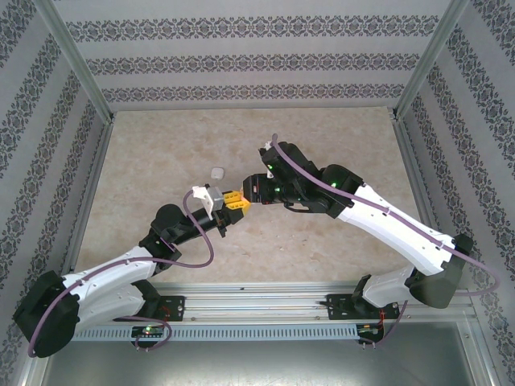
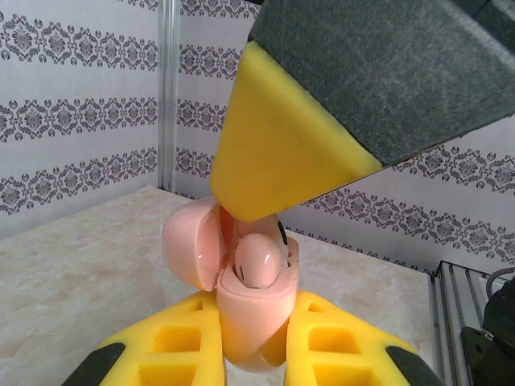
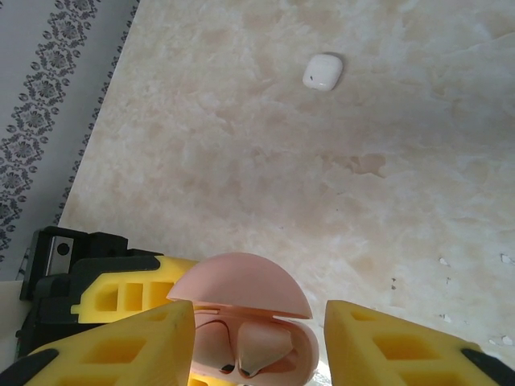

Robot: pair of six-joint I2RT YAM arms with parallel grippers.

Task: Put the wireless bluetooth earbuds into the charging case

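My left gripper [image 2: 256,310] is shut on the pink charging case [image 2: 251,318] and holds it upright above the table. Its lid [image 2: 189,245] is swung open to the left. Two pale pink earbuds sit in the case. A small white case [image 3: 323,71] lies alone on the table, beyond both grippers [image 1: 216,172]. My right gripper [image 3: 259,322] hangs open right over the open case [image 3: 241,285], a yellow finger on each side. One of its fingers [image 2: 278,149] stands just above the seated earbuds in the left wrist view.
The beige marble tabletop [image 1: 322,241] is walled by patterned panels with metal posts [image 2: 167,96]. The two grippers [image 1: 241,197] meet tip to tip near the table's middle. A metal rail [image 1: 257,305] runs along the near edge.
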